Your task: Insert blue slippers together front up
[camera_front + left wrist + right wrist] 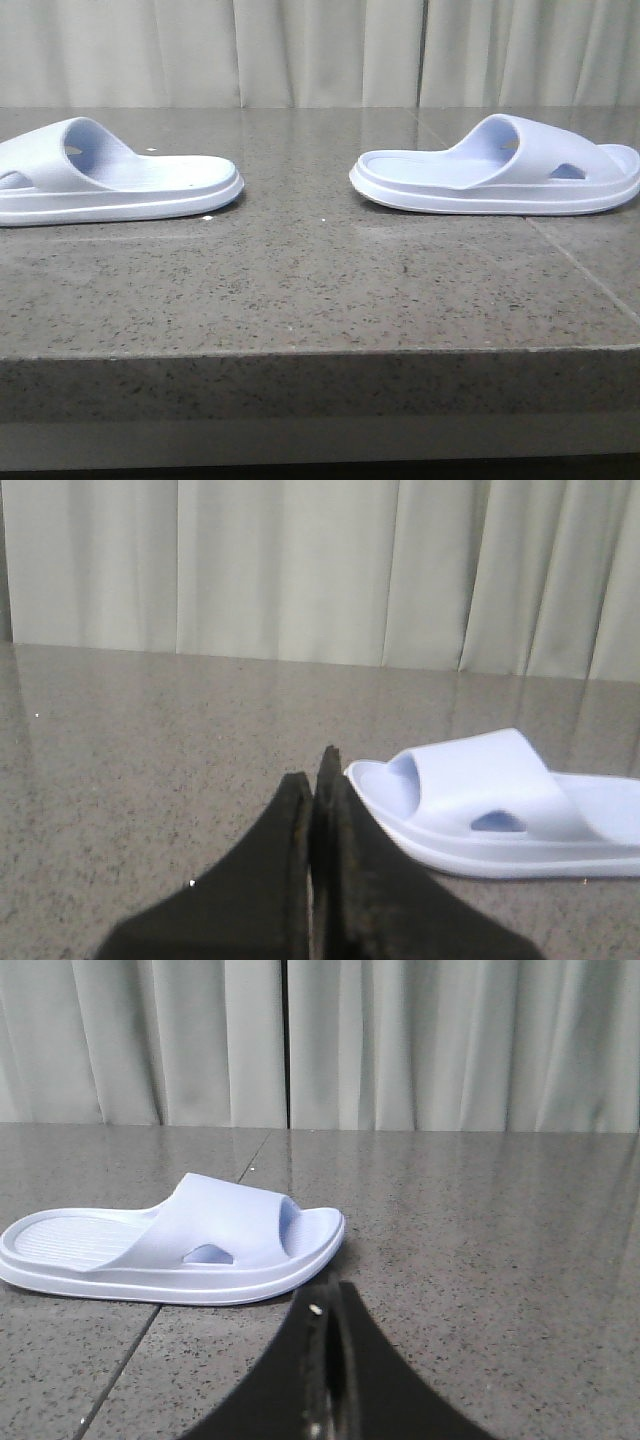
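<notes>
The counter (320, 300) is speckled grey stone with a thick front edge at 6 o'clock in the front view and a pale pleated curtain (320, 50) closing off its far side at 12 o'clock. The blue slippers lie soles down and well apart, heels pointing at each other: the left slipper (110, 180) sits at 9 o'clock, its toe end cut off by the frame edge, and the right slipper (500, 175) at 3 o'clock, its toe end nearly at the frame edge. Between the two heels lies a wide bare strip of stone, and the band from the slippers down to the front edge is likewise open. A thin seam in the stone runs from beneath the right slipper toward 5 o'clock. A few small white specks dot the counter near the left slipper's heel. The left end effector (318, 780) has its dark fingers pressed together, gripping nothing, with one slipper (500, 805) close beside its tips. The right end effector (330, 1305) is likewise closed on nothing, just short of the other slipper (175, 1240).
</notes>
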You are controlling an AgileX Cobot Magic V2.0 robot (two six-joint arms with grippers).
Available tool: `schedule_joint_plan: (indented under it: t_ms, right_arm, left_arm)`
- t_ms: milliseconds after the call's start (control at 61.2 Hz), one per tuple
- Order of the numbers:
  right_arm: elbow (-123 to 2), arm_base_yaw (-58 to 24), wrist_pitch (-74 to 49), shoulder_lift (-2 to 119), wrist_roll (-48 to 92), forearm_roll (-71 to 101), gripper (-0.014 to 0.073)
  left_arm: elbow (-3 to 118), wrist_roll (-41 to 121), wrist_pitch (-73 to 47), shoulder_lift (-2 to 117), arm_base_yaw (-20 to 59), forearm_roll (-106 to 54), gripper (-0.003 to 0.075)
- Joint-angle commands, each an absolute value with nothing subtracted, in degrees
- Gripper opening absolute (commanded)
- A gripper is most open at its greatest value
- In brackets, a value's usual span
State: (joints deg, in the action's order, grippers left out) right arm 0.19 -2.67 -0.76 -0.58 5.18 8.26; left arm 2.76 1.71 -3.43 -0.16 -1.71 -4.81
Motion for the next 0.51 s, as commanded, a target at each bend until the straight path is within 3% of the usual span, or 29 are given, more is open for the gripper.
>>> schedule_joint_plan:
  t_ms: [0,490]
  right_arm:
    - [-5.23,-2.82,0.0,-1.52,5.54,8.32,-0.0118]
    - [-28.8,-2.77,-16.86,13.11,5.54,7.69,-0.0118]
  left_arm:
    - [9.4,1.25,0.0,-1.04,-1.79,-5.99,-0.002]
    - [39.48,1.25,-25.49,15.33,-1.79,-3.38,-0.002]
